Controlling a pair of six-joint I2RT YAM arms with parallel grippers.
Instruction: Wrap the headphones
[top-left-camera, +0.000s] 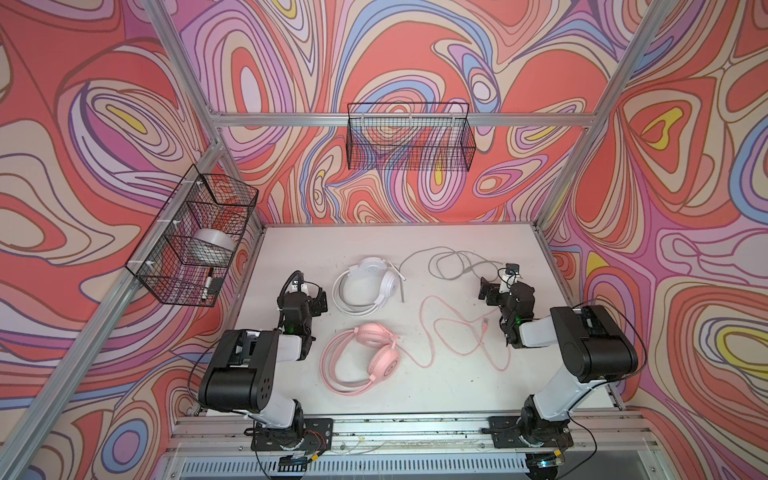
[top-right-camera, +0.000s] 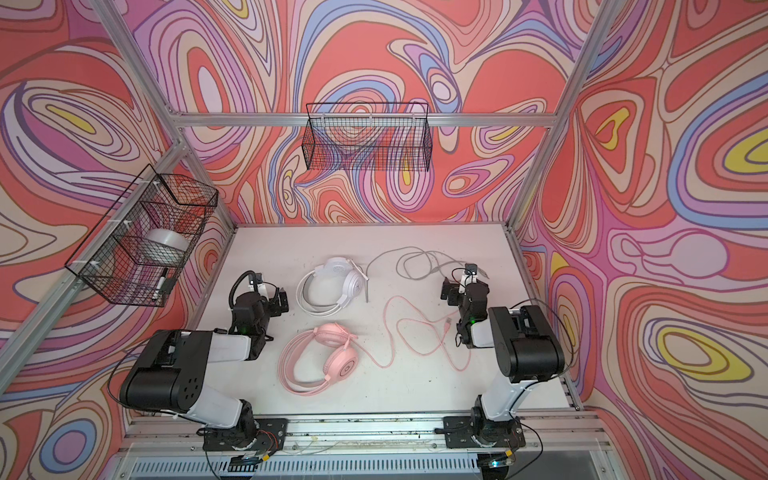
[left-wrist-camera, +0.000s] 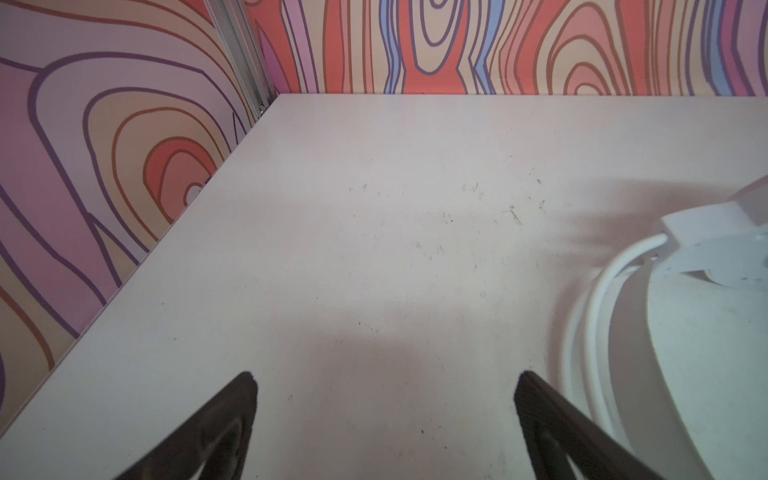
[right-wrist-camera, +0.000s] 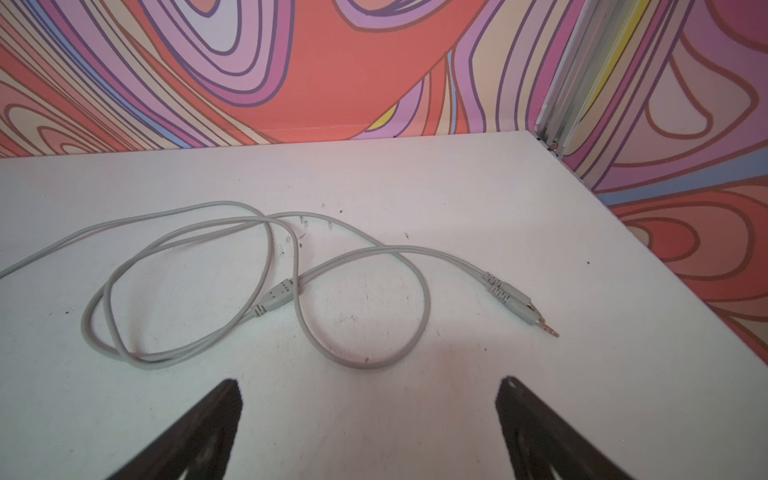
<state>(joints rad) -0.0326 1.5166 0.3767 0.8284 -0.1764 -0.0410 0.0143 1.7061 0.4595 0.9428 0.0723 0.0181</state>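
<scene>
Got one white headset (top-left-camera: 365, 286) with grey-white cable (right-wrist-camera: 276, 297), one pale pink headset (top-left-camera: 365, 357) with pink cable (top-left-camera: 483, 322), scuffed off-white worktop (top-left-camera: 457, 395), black wire baskets (top-left-camera: 409, 137), black-and-white arms (top-left-camera: 237, 374), walls (top-left-camera: 415, 62) in dark-outlined swirls of red, pink, lilac, blue, cream, yellow.

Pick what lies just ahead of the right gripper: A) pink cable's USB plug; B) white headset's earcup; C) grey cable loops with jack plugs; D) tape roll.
C: the right wrist view shows the grey cable looping beyond the open right gripper, ending in jack plugs.
</scene>
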